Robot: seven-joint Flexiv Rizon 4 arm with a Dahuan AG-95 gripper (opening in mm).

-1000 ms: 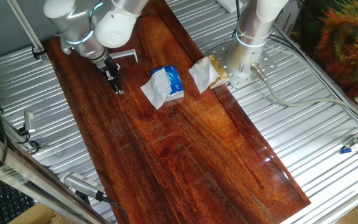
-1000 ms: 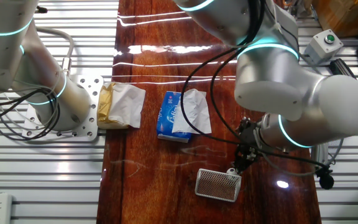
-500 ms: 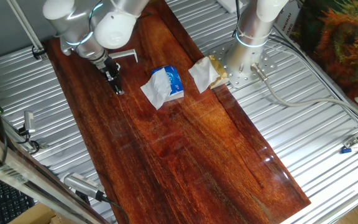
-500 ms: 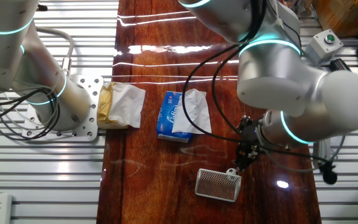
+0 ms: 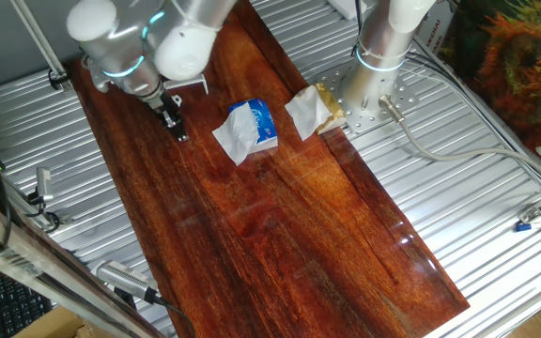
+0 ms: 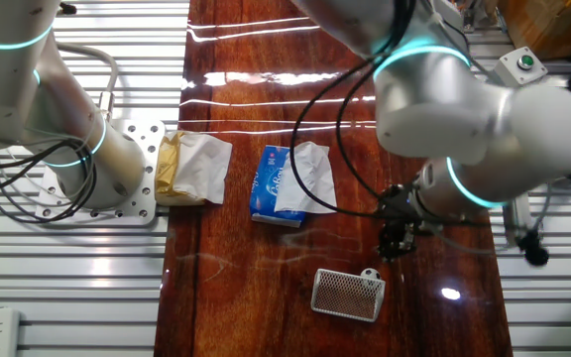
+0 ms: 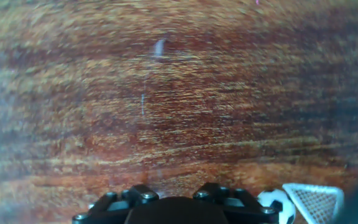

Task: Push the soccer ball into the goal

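Dark wooden tabletop (image 6: 266, 268), soccer ball (image 6: 370, 275) just beside pincer (image 6: 393, 250) (opening indiscernible), touching goal (image 6: 348, 296).

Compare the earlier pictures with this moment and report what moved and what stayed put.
The hand has moved only slightly, and the soccer ball still sits at the goal's corner. The arm's bulk shifted with it. The goal, the blue packet and the crumpled paper have not moved.
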